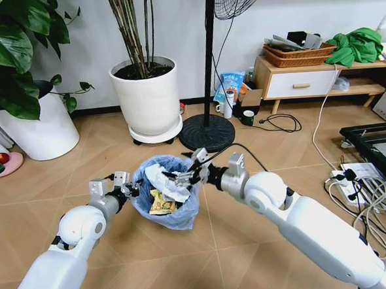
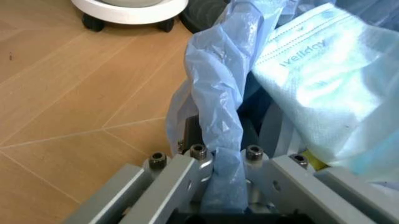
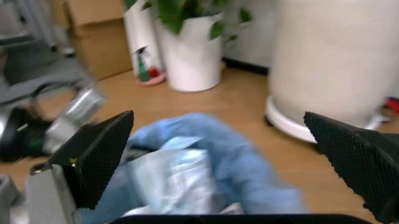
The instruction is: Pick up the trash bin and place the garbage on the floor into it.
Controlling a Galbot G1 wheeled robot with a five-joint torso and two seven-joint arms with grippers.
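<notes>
Two grippers, left fingers (image 2: 215, 163) clamping trash bin (image 1: 167, 205) rim, right fingers (image 3: 106, 154) spread above it

Light brown wood-look floor (image 1: 259, 160) in a chevron pattern with thin pale seams runs back to a plain white wall (image 1: 186, 27) edged by a dark skirting board. Against that wall stand a large white plant pot (image 1: 35, 131) holding a broad-leaved plant, a second white pot (image 1: 147, 98) on a wheeled saucer with thin bare stems, and the black round base (image 1: 207, 132) and pole of a standing fan. To the right sits a low wooden cabinet (image 1: 307, 78) with a white drawer, carrying a woven basket (image 1: 297, 54) and green cloth (image 1: 357, 46), while cables and a white power strip (image 1: 362, 173) lie on the boards near a black frame (image 1: 373, 143).
</notes>
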